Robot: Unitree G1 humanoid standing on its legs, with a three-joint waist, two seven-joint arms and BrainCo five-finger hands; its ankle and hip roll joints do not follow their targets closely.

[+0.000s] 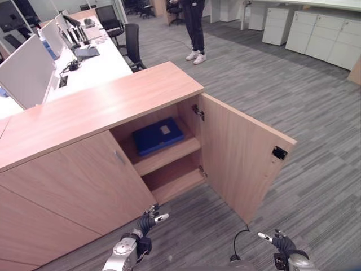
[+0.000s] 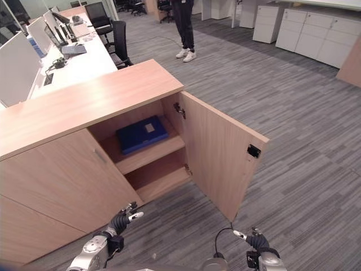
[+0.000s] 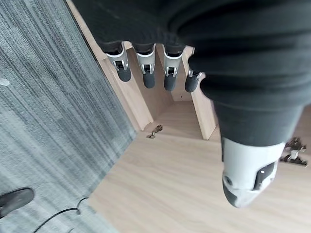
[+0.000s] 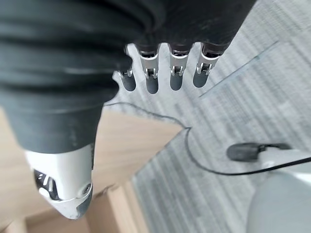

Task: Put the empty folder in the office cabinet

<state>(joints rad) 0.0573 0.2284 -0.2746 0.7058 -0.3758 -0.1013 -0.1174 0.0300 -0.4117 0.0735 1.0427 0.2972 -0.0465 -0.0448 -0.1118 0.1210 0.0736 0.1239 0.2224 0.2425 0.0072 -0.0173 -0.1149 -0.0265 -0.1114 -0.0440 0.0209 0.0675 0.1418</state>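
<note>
Folder [image 1: 158, 135], blue, lies flat on the upper shelf [image 1: 169, 155] inside the cabinet [image 1: 84, 121], so placing looks done. Door [image 1: 240, 164] stands wide open, swung out to the right. Left hand [image 1: 148, 221] hangs low and near, in front of the shut left door panel, fingers relaxed and straight, holding nothing (wrist view shows the same). Right hand [image 1: 279, 241] sits low at near right, near the open door's free edge, fingers likewise loose and empty. Likely step in hand: close up or just back away. If closing, judgement is to bring the right hand round the far face of the door and push it with flat fingers toward the hinge side, keeping the left hand clear of the opening so it doesn't get pinched. Lower shelf [image 1: 175, 183] is bare. Nothing sits in the door's swing path on the carpet. Further off: a desk [image 1: 93, 62] with monitors at far left, chairs [image 1: 131, 42] beside it, a person [image 1: 193, 28] standing at the far side, white cabinets [image 1: 321, 34] at far right.
</note>
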